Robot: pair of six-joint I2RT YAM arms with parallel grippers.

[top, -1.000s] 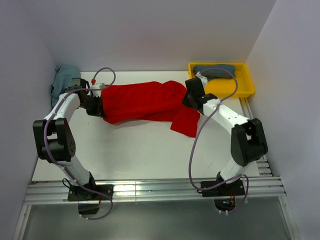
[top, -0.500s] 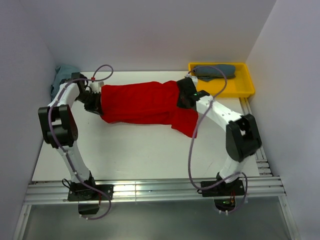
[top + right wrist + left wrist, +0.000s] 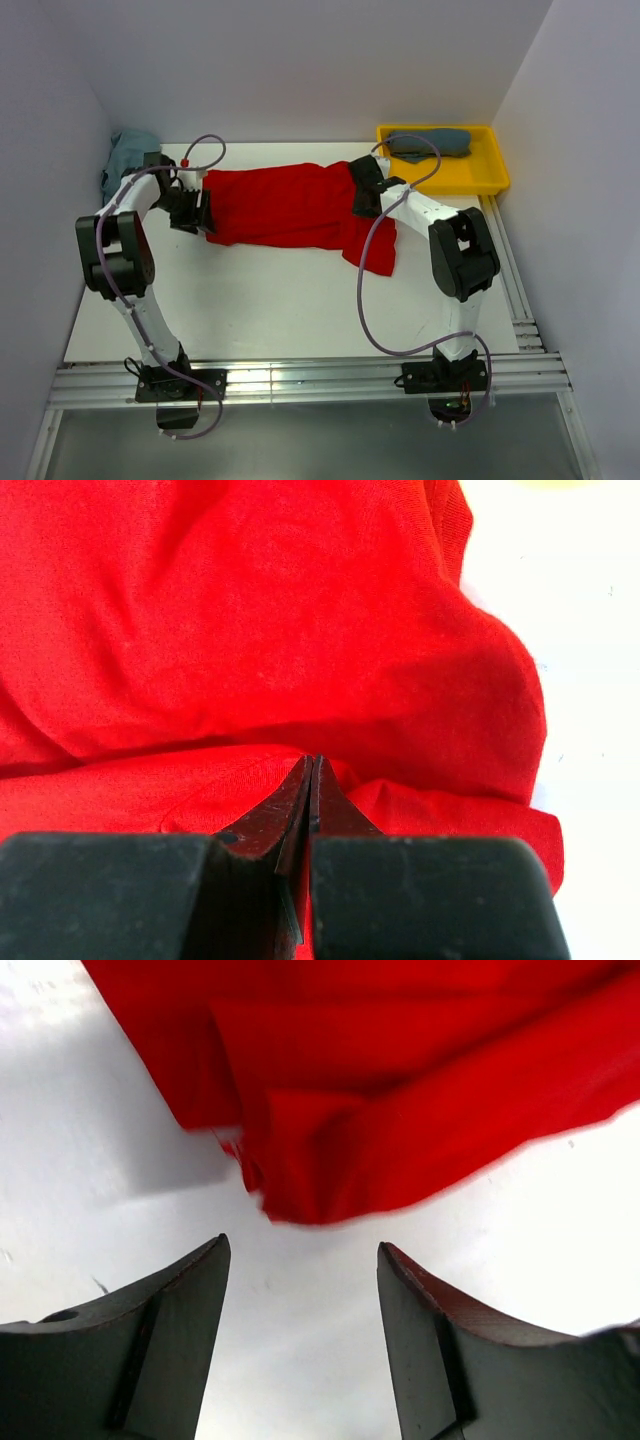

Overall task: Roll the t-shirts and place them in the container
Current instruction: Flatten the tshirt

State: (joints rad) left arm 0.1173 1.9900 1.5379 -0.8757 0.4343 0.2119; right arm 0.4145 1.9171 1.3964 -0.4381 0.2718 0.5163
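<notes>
I judge red shirt (image 3: 285,205) limp, light; I'd pinch hem corners; left gripper (image 3: 302,1248) spread, empty; right gripper (image 3: 311,763) closed tight at fold

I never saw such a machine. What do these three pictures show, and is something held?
Two white robot arms work at a white table. One picture looks down from above; two come from wrist cameras. A bright red cotton t-shirt lies stretched out. A pale teal shirt sits far left; a slate blue-grey shirt lies in a yellow plastic tray. The left tool is open, empty. The right tool is shut on top of the red cloth; whether it pinches any, I cannot tell.
</notes>
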